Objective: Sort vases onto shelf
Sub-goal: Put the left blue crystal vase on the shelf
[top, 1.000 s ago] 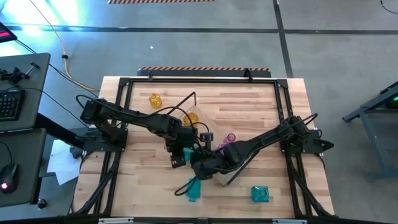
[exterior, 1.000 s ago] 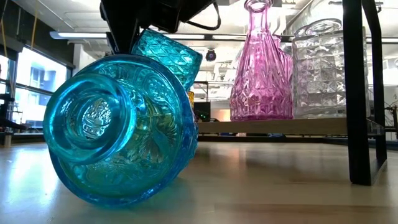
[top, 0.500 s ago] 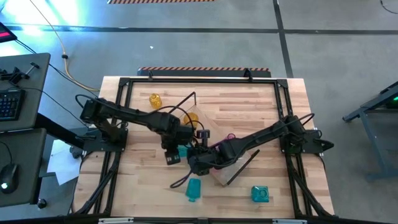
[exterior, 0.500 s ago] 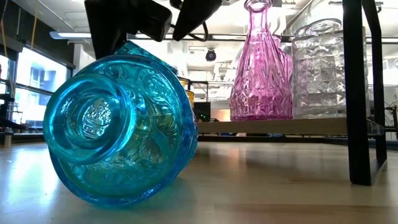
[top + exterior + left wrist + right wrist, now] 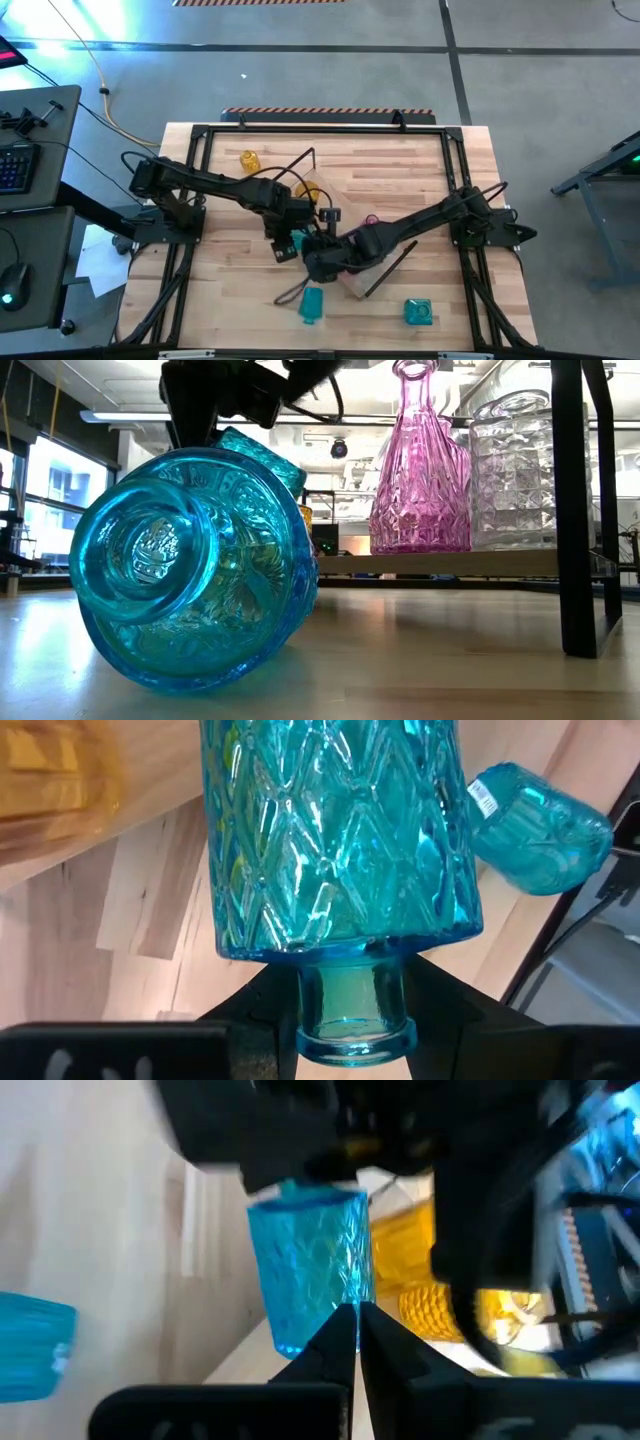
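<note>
My left gripper (image 5: 284, 246) is at mid-table, shut on a teal diamond-cut vase (image 5: 340, 830), which also shows in the low view (image 5: 262, 452) and the right wrist view (image 5: 310, 1265). My right gripper (image 5: 355, 1342) is shut, with its tips close beside that vase's lower end. Another teal vase (image 5: 190, 570) lies on its side on the table, mouth toward the low camera. A pink vase (image 5: 420, 470) and a clear vase (image 5: 515, 470) stand on the shelf (image 5: 440, 563). Amber vases (image 5: 440, 1285) stand behind the held one. My left gripper pinches the teal vase's narrow neck (image 5: 352, 1005) between its two fingers (image 5: 265, 1015), just below the mouth rim. The fingers come from above, slanting down. The body hangs below them, tilted and clear of the table. My right gripper: I cannot tell whether its shut tips touch the vase.
A third teal vase (image 5: 418, 312) sits near the table's near right corner, and an amber vase (image 5: 250, 160) at the far left. The shelf's black frame loop (image 5: 580, 510) stands upright at the right of the low view. My two arms meet closely at mid-table.
The held teal vase has swayed slightly under my left gripper. In the low view it dipped behind the lying teal vase, then showed again. My right gripper has edged a little toward the held vase.
</note>
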{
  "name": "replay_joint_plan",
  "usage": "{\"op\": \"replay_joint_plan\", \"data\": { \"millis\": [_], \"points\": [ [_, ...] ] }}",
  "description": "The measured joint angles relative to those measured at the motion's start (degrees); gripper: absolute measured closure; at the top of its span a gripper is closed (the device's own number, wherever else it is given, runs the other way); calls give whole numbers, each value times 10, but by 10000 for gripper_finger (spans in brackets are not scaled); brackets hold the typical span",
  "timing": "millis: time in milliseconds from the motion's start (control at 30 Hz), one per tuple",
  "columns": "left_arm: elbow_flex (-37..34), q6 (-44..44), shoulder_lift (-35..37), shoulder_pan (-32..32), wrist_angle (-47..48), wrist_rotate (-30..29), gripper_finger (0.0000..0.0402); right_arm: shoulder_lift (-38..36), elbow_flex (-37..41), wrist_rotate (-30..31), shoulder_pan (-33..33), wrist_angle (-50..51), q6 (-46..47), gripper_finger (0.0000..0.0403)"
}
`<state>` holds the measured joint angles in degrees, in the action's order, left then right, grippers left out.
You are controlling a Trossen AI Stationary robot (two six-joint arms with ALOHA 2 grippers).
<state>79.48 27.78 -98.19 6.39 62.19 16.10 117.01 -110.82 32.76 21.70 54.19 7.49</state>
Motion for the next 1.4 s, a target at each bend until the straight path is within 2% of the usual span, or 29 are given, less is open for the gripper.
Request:
{"op": "replay_joint_plan", "data": {
  "millis": [267,500,567,833,900,1033,1400],
  "points": [
    [0,5,30,38,51,-13,290,-2,-75,49,40,67,44,403],
    [0,-34,40,111,254,-15,290,-2,-84,64,57,103,91,403],
    [0,-39,40,130,279,-12,290,-1,-84,65,58,101,96,403],
    [-4,-52,9,190,275,32,290,0,-84,73,58,96,86,403],
    [-19,-62,-3,208,277,54,290,0,-84,74,58,104,86,403],
    [-57,-71,-31,236,277,59,290,0,-84,73,61,112,92,403],
    [-71,-99,-98,235,278,59,288,0,-84,60,61,125,86,403]
  ]
}}
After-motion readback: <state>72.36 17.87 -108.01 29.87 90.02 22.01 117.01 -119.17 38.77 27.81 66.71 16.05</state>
